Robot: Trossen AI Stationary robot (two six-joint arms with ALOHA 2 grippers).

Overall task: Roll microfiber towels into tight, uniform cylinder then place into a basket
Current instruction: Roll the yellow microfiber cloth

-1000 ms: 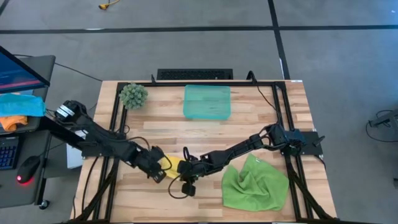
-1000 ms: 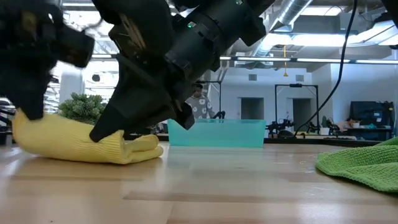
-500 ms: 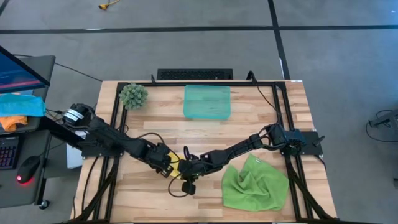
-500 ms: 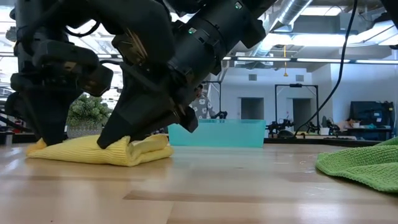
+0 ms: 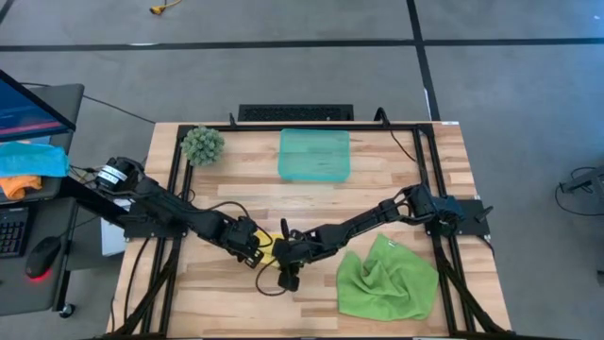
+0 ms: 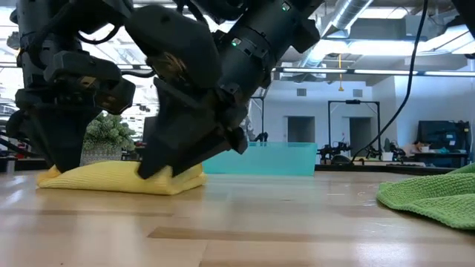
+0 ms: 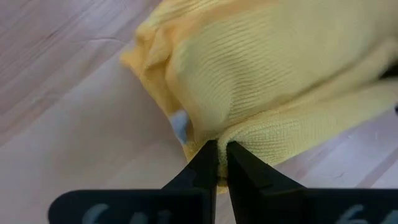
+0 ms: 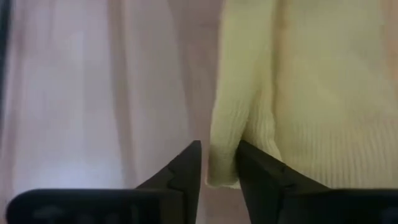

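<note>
The yellow towel (image 5: pixel 267 247) lies bunched and partly rolled on the table's near middle, between my two grippers. My left gripper (image 5: pixel 249 249) stands shut at the towel's left end (image 6: pixel 56 175). My right gripper (image 5: pixel 282 251) is open at its right part, fingers slanting down onto it (image 6: pixel 159 169). The green towel (image 5: pixel 382 279) lies crumpled at the near right, touched by nothing. The teal basket (image 5: pixel 314 154) stands at the far middle. My left gripper presses its shut fingertips (image 7: pixel 208 163) against a folded edge (image 7: pixel 261 138) at the towel's left end, coming steeply from above. Whether a layer sits between the tips cannot be seen. The towel lies on the table. My right gripper has a folded edge (image 8: pixel 224 163) of the towel between its open fingers (image 8: pixel 249 163), which touch the cloth. It comes slanting down from the table's right. The towel rests flat on the table below it.
A green potted plant sits at the far left corner. Black frame rails (image 5: pixel 176 189) run along the table's left and right sides. Bare wood lies between the towels and the basket (image 6: pixel 260 159).
My left gripper has come down and toward the table's right onto the yellow towel's left end. That end, which bulged up before, now lies lower and flatter, and the towel has shifted slightly right. My right gripper has tipped steeper over the towel's right part.
</note>
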